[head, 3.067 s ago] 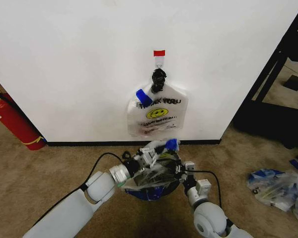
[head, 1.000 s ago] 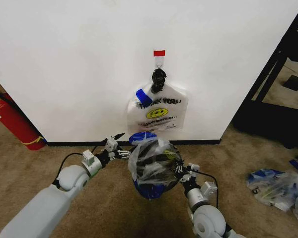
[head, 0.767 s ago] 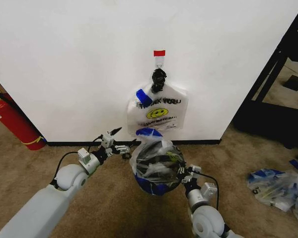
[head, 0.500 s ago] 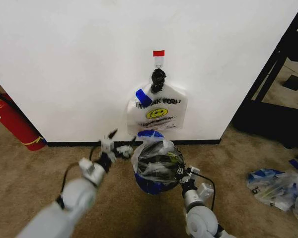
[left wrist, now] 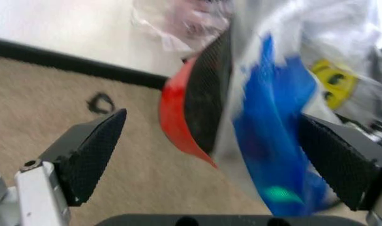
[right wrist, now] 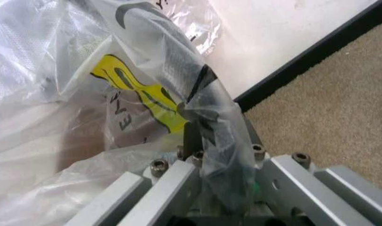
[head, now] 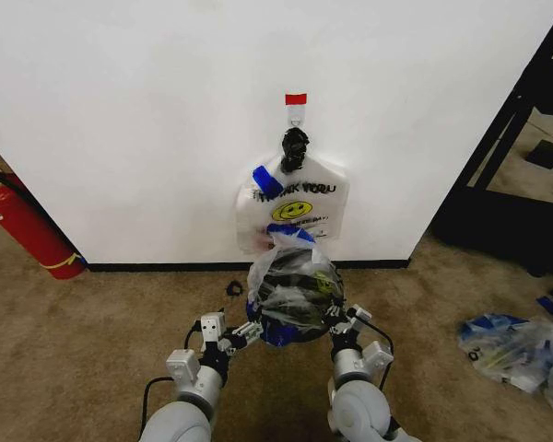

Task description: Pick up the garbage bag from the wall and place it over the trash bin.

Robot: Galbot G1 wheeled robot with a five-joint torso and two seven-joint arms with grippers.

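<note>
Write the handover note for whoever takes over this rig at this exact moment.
Left claw: open, low beside the trash bin, its fingers on either side of the bag's blue-taped part.
Right claw: shut on the garbage bag at the bin's other side.
Garbage bag: off the wall, draped over the bin.
"THANK YOU" bag: on the hook.
Done: bag fetched and draped.
Left: seat the bag around the rim, release.

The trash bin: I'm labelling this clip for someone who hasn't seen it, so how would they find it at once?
Start at the white wall and drop from its red-topped hook past the smiley "THANK YOU" bag to the carpet. The trash bin stands there: black mesh sides, red band, draped in the garbage bag, clear with blue patches.
</note>
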